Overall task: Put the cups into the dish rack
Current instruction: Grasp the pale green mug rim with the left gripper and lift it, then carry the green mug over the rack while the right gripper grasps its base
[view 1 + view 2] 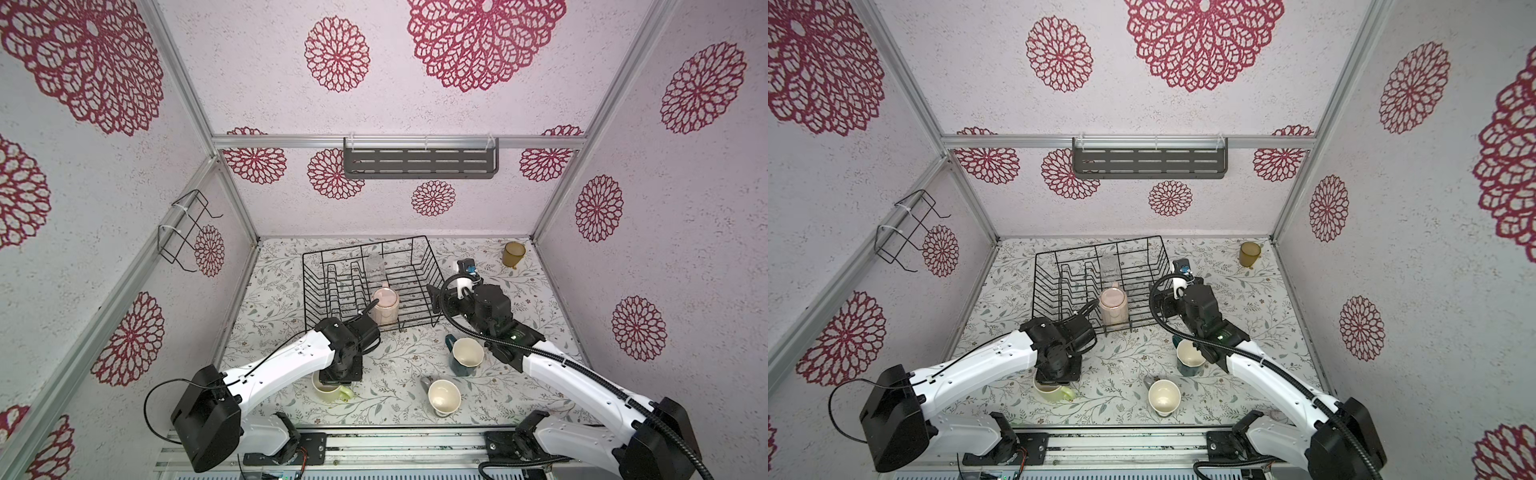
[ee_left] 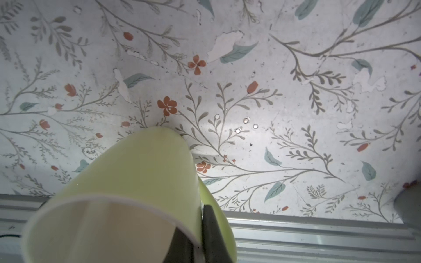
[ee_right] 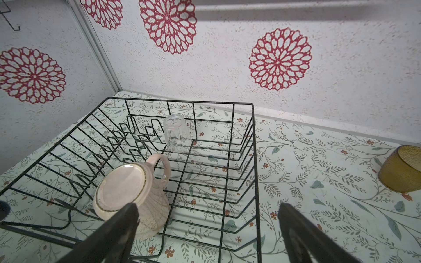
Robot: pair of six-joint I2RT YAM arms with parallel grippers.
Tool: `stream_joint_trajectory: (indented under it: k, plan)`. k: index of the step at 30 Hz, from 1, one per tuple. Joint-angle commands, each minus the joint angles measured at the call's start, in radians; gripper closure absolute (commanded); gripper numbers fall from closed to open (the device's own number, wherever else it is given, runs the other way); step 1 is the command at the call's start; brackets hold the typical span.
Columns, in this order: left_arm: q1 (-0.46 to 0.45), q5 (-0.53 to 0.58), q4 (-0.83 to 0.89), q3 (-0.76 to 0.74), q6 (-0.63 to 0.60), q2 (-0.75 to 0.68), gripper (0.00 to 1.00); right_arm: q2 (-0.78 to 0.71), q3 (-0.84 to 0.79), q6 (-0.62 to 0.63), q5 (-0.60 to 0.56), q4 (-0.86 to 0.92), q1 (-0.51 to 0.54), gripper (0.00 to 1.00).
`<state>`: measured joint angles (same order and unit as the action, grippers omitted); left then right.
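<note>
**Left wrist view: left gripper [image 2: 200, 238] clamped on a mug wall**

One finger sits inside the yellow-green mug [image 2: 141, 173], against its cream lining, and one outside by the handle. The mug is near the floral table's [image 2: 273, 91] front edge. In a top view, the grey mug [image 1: 444, 397] and teal mug [image 1: 467, 355] stand to its right. Beyond, the dish rack [image 1: 361, 245] holds an upturned pale pink cup [image 1: 384, 305] and clear glass [image 1: 375, 266]. The right gripper [image 3: 208, 210] hangs with jaws apart over the rack's right side. The amber tumbler [image 1: 513, 253] stands in the far right corner.
</note>
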<state>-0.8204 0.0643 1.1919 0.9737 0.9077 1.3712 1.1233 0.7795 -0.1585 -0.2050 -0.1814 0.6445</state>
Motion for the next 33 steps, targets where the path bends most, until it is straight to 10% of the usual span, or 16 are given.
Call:
stream_joint_trajectory:
  k: [1, 17, 28, 33]
  plan:
    - [-0.017, 0.039, 0.063, 0.08, -0.033, -0.002, 1.0, -0.023, 0.009, -0.009, 0.003, -0.022, 0.0, 0.01]
    - [0.097, 0.114, -0.003, 0.462, -0.261, -0.16, 1.0, -0.085, 0.005, -0.111, 0.128, -0.042, -0.009, 0.01]
    - [0.397, -0.367, -0.607, 0.317, -0.305, -0.282, 1.0, -0.073, -0.05, -0.363, 0.598, -0.263, -0.039, 0.01]
    - [0.438, -0.509, -0.814, 0.277, -0.304, -0.241, 1.0, 0.044, 0.02, -0.711, 0.719, -0.308, -0.039, 0.01]
